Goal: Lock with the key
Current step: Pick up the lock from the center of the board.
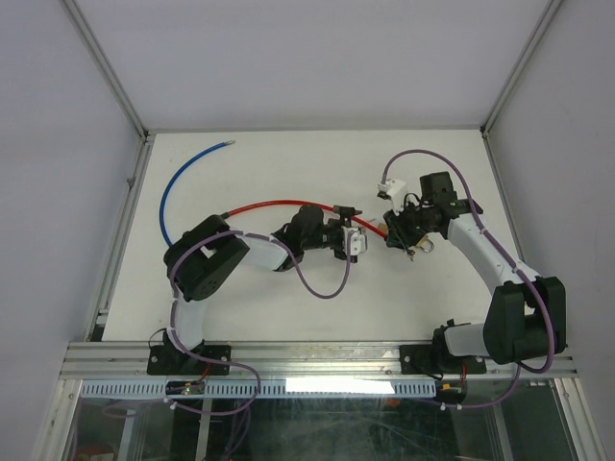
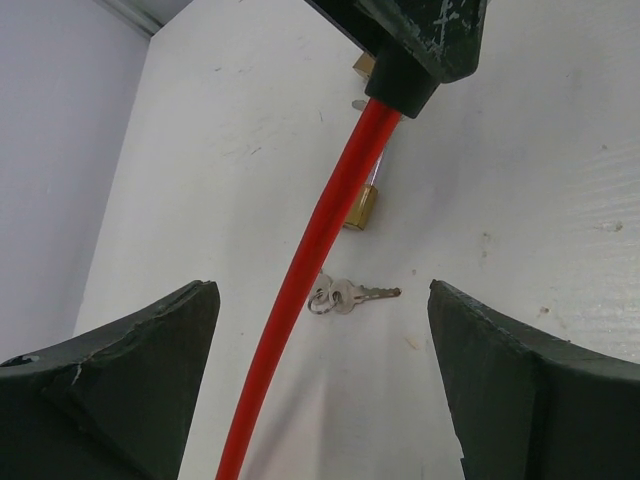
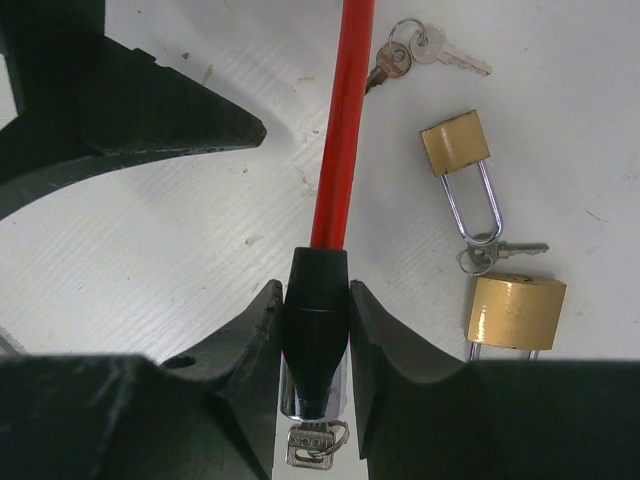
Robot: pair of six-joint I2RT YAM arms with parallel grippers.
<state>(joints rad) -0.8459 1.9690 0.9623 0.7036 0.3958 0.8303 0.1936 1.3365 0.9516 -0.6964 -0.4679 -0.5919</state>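
Note:
A red cable lock (image 1: 279, 205) lies across the table. My right gripper (image 3: 315, 290) is shut on its black lock head (image 3: 316, 330). A silver key (image 3: 312, 447) sticks out of the head's chrome end. My left gripper (image 2: 320, 295) is open; the red cable (image 2: 300, 270) runs between its fingers without touching them. In the top view the left gripper (image 1: 354, 237) faces the right gripper (image 1: 394, 235) at close range. A loose pair of keys (image 2: 345, 295) on a ring lies beside the cable.
A small brass padlock (image 3: 455, 143) and a larger one (image 3: 517, 312) lie right of the cable, with a small key (image 3: 500, 250) between them. Two ringed keys (image 3: 410, 45) lie farther on. A blue cable (image 1: 178, 182) curves at far left.

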